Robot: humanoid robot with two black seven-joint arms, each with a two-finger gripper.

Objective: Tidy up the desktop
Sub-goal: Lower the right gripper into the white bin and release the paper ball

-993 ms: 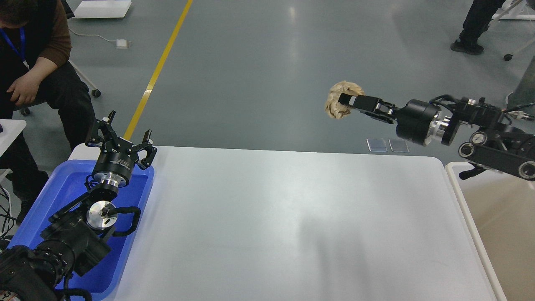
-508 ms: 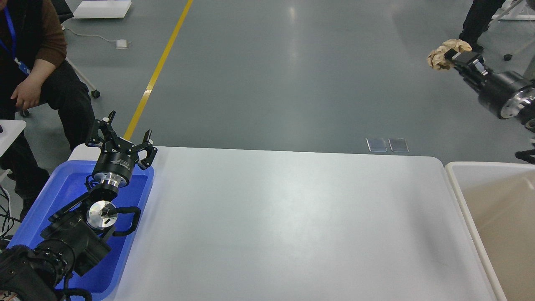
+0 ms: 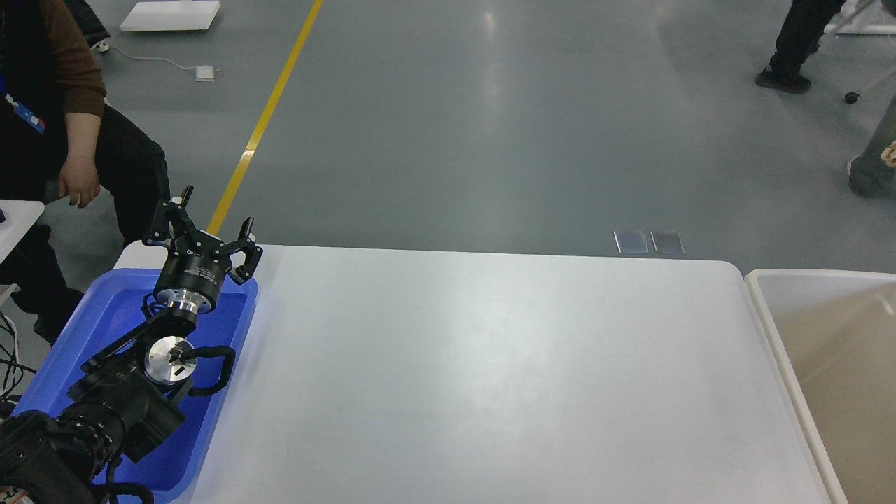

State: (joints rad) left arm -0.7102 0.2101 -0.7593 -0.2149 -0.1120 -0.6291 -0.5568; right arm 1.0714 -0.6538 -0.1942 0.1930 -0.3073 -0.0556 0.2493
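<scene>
No readable text, label, brand, number or sign is being shown anywhere in the head view; faint pale marks are being seen on the body of the left gripper [image 3: 208, 233], but they are being rendered too small and blurred to be read.

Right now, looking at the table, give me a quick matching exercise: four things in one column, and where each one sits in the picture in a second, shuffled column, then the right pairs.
Things:
1. blue tray
2. beige tub
3. desktop
4. left gripper

Places:
A. at the right edge of the view
B. in the middle, between the two bins
C. at the left end of the table, under the arm
D. above the far rim of the tray, fingers spread

Pairs: 1-C, 2-A, 3-B, 4-D
</scene>
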